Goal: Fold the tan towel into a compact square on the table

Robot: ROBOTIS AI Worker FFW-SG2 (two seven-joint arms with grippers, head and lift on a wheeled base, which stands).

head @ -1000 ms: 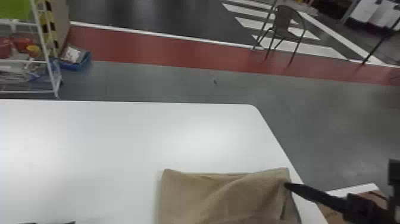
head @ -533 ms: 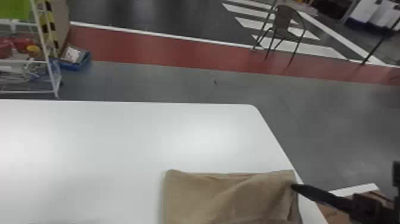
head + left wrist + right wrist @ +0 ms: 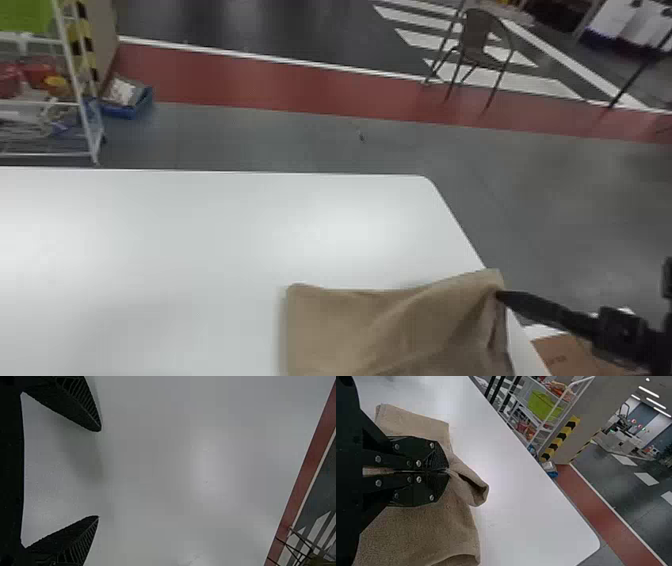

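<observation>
In the head view my right gripper (image 3: 501,296) is at the right edge of the tan towel (image 3: 350,320), which lies near the table's right edge with its far right corner raised and creased. The right wrist view has my right gripper (image 3: 447,471) shut on a pinched fold of the tan towel (image 3: 423,534); part of the cloth bulges out past the fingertips. My left gripper (image 3: 99,473) stands open over bare white table in the left wrist view, nothing between its fingers.
The white table (image 3: 225,225) ends just right of the towel. A cardboard box (image 3: 575,355) sits below that edge. Beyond the table are a wire shelf (image 3: 82,100) at the left and a chair (image 3: 475,40) at the far right.
The towel has shifted slightly right along with my right gripper, and its far right corner is lifted higher. Dark parts at the head view's bottom left edge have gone out of view.
</observation>
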